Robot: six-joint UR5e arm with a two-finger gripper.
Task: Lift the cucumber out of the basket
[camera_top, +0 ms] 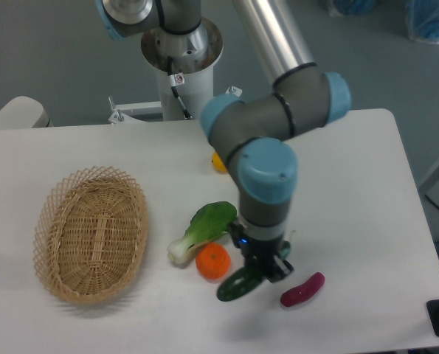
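Grey-jointed arm [267,122] with light-blue caps, silver tubes and black fingers [277,268].

A white table [352,184] with rounded corners carries everything. Toward nine o'clock lies an oval woven wicker basket [91,234]. Near the centre a bok choy [203,230] lies with its white stem toward seven o'clock, touching an orange [212,261] just below it. At about five o'clock rests a purple sweet potato [302,289]. Toward twelve o'clock a yellow item [216,162] shows only an edge behind the arm.
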